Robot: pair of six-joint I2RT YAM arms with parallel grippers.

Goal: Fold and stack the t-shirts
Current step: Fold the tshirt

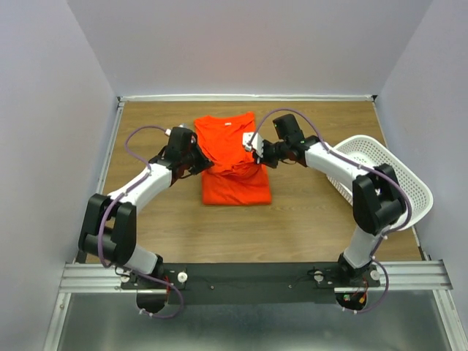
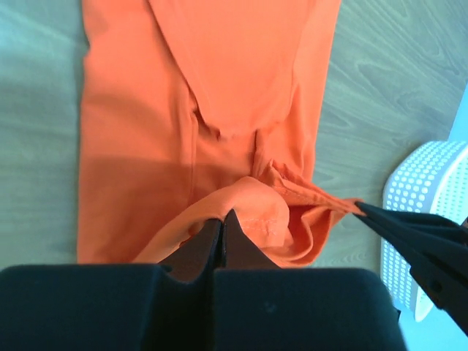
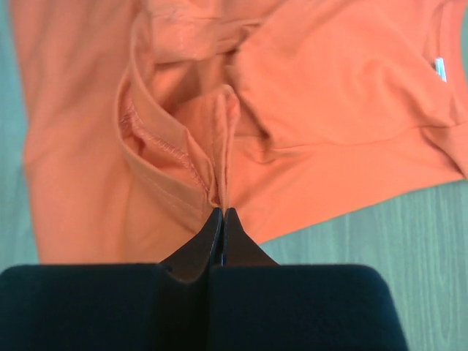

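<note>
Black jaws fill the bottom edge of both wrist views, and in each they are pressed together on a bunched fold of orange cloth. You are holding the t-shirt (image 1: 228,146) from two sides. The left arm (image 1: 146,181) pinches its left edge and the right arm (image 1: 333,162) pinches its right edge, both about midway down the garment.

In the overhead view the shirt lies at upper centre. Its long axis runs from the top of the frame to the bottom. The round collar with its white label (image 3: 439,69) is at the top end, farthest from the arm bases, so the collar lies beyond both sets of jaws. The cloth near each grip is gathered into soft ridges. Neither arm looks nearer; they face each other across the shirt.

Below the grips a flatter orange rectangle (image 1: 235,190) rests on the bench (image 1: 307,219). You cannot tell whether it is this shirt's lower part or a second, folded one.

The coming move looks like a paired one, with both arms travelling together along the long axis so the fold stays square.

Bare wood grain shows around the cloth, and plain walls enclose the bench. A white perforated basket (image 1: 395,172) sits at the right edge, close behind the right arm, so room is tighter on that side.
</note>
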